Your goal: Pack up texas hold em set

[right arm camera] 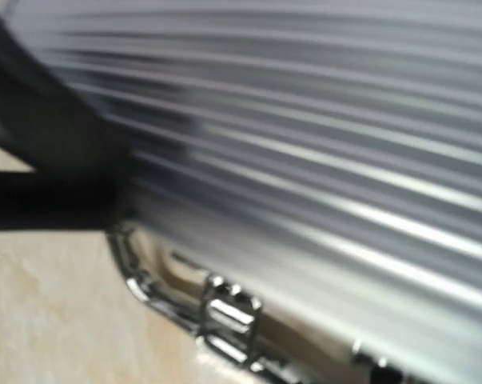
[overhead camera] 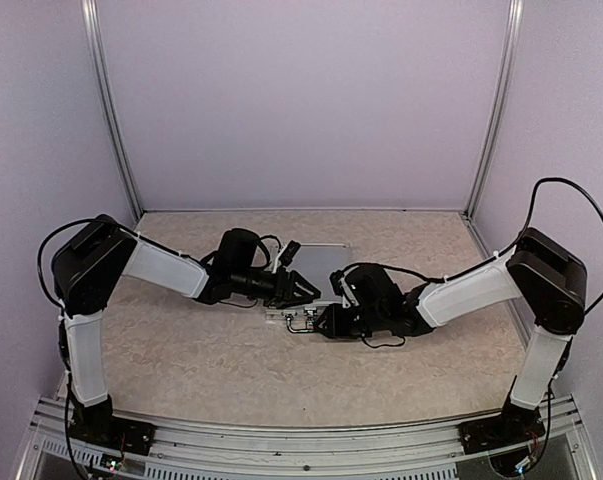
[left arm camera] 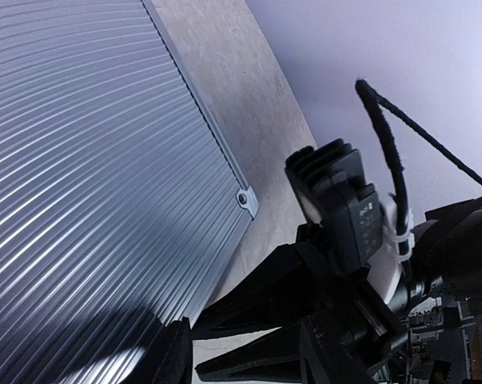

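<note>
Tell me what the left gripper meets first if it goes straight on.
Probably the right arm's wrist, dead ahead of the left gripper. The ribbed case lid runs alongside its line rather than across it, though depth is unclear.

1. Overhead view: the light is soft, even and fairly bright. Only faint shadows lie on the tabletop (overhead camera: pixel 181 370), and the focus is sharp throughout.
2. Left wrist view: the picture is crisp. Bright streaks of glare run along the ribs of the case (left arm camera: pixel 81 160), and a dark shadow covers its lower corner.
3. Right wrist view: the picture is heavily smeared. The ribs blur into streaks, the chrome latch (right arm camera: pixel 229 316) glints, and a dark unfocused mass fills the upper left.
</note>
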You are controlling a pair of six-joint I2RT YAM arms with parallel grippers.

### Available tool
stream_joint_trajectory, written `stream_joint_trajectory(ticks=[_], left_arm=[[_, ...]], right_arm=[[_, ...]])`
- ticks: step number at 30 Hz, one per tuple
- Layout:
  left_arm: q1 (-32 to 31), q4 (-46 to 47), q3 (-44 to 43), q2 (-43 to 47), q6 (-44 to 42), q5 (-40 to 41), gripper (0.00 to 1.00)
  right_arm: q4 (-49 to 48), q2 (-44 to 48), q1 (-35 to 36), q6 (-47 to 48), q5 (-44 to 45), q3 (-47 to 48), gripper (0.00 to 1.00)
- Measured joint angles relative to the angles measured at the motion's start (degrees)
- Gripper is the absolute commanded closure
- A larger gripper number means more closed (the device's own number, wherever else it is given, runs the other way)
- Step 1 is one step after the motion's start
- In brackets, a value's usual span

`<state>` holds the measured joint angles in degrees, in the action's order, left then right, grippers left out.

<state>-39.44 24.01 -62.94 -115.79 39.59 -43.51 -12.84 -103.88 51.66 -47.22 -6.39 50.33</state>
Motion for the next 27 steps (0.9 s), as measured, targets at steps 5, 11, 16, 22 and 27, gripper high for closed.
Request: stream_joint_trajectory(ticks=[5, 11, 16, 22, 27], left_arm=[[0.1, 1.8, 0.9, 0.0, 0.5, 0.0, 0.54], [0.2, 2.9, 1.4, 0.0, 0.8, 0.0, 0.54], [0.2, 3.0, 1.7, 0.2, 0.9, 0.0, 0.54], [0.3, 3.0, 1.7, 0.3, 0.9, 0.0, 0.54], [0.3, 3.0, 1.7, 0.3, 0.9, 0.0, 0.54]], right_arm=[[0.9, -2.4, 0.1, 0.5, 0.0, 2.4, 0.67], [1.6, -5.2, 0.1, 1.2, 0.0, 5.5, 0.67], [2.6, -5.9, 0.1, 1.4, -0.2, 6.5, 0.66], [2.6, -5.8, 0.1, 1.3, -1.0, 6.6, 0.66], [1.9, -5.7, 0.1, 1.0, -2.0, 6.6, 0.65]])
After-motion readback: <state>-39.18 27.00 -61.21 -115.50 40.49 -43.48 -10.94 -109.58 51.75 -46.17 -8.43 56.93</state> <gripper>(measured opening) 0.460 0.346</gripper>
